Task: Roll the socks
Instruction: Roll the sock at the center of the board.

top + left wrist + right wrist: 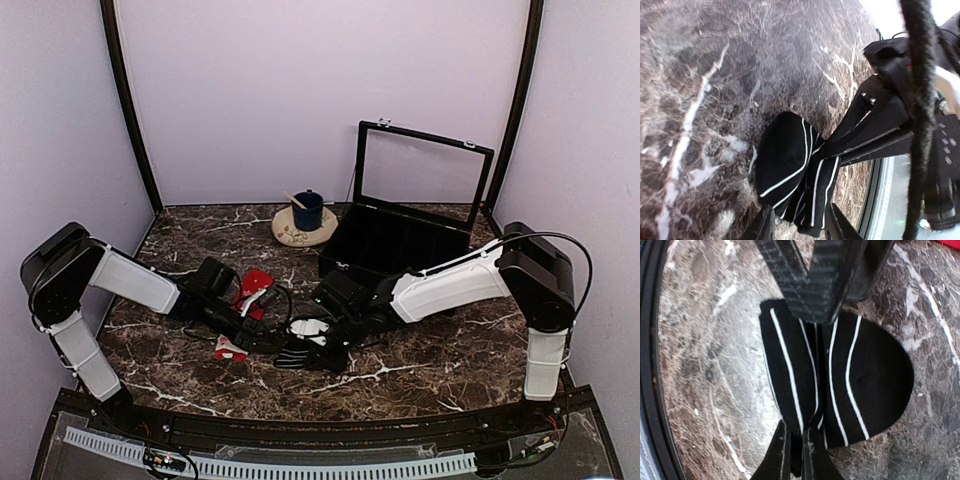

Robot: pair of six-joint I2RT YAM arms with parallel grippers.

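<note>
Two socks lay on the dark marbled table (430,365), both toward its near middle, where the two arms met. The black sock (865,375), with thin white stripes, lay flat on the table close to the near edge, folded over itself so that a rounded end spread to one side and a narrower layer lay on top. The right fingers (780,457) were closed together on a bunched fold at one edge of this sock, pinching the fabric between them. The left fingers (765,225) stood apart, one on each side of the sock's opposite end, with cloth lying in the gap between them; whether they touched it could not be told. In the left wrist view the right arm's dark fingers reached in from the right and met the sock at its middle fold. The red sock (256,283) lay just beside the black one, toward the left and a little farther back, partly hidden under the left arm's wrist; a red-and-white part also showed on the near side of that arm. Well apart, at the back of the table, a dark blue cup (308,210) stood on a pale round saucer (288,236), and just beside it to the right was a black box (395,250) with its clear lid (425,170) raised.
</note>
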